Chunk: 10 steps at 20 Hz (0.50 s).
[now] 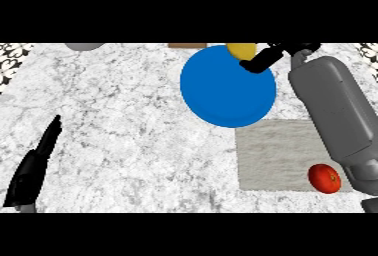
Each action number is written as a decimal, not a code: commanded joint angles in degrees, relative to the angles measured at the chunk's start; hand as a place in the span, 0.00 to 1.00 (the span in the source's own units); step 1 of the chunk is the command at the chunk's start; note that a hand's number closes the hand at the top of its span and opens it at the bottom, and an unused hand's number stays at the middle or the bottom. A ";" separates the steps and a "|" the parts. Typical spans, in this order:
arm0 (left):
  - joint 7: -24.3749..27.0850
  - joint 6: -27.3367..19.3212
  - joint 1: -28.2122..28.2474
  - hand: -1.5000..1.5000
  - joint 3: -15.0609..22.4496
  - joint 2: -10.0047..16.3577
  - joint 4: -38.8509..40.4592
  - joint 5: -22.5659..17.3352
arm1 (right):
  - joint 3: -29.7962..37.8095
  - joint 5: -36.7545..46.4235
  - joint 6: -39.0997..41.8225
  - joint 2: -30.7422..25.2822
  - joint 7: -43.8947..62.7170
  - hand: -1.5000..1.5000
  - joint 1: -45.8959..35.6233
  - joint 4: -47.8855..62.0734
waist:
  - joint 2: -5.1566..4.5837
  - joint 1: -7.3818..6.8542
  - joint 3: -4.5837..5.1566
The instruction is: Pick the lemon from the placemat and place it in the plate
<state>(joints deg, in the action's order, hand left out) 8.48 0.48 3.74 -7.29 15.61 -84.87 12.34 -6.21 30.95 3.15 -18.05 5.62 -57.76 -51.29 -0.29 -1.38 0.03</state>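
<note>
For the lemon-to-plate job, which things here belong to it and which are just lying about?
Job: lemon, at the far rim of the blue plate; placemat; right hand, by the lemon.

Lying about: tomato on the placemat; left hand, resting at the left edge; grey thing and brown thing at the view's top edge.

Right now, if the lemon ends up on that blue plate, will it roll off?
The lemon looks rounded and smooth, so it could roll. It shows at the far rim of the blue plate, beside the right hand, so the edge is close. The plate looks shallow, so probably little would stop it.
</note>
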 commanded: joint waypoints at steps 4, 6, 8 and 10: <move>-0.92 1.35 0.09 0.50 -0.44 0.52 -2.02 -0.25 | -0.24 4.33 -7.33 8.07 -4.63 1.00 -3.46 16.31 | -0.21 -0.40 -0.04; -1.79 1.58 0.92 0.50 -0.54 0.40 -3.25 -0.55 | -1.73 4.82 -5.70 11.74 -1.79 1.00 -4.95 17.48 | -0.11 -0.45 -0.03; -1.34 2.70 0.48 0.50 -0.78 1.20 -2.93 -1.22 | 5.54 -1.43 -8.81 12.05 -1.58 1.00 -2.93 19.27 | -0.34 -0.80 -0.07; -0.06 -0.14 -1.33 0.50 0.64 -1.14 -0.79 1.16 | 5.68 0.51 -12.13 12.17 -2.54 0.00 -3.71 24.14 | -0.45 -0.54 -0.04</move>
<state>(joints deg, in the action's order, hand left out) 6.72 1.62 2.69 -7.55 15.82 -86.46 12.19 -3.41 32.22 -4.64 -7.56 3.91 -61.75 -32.93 -0.61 -1.93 0.00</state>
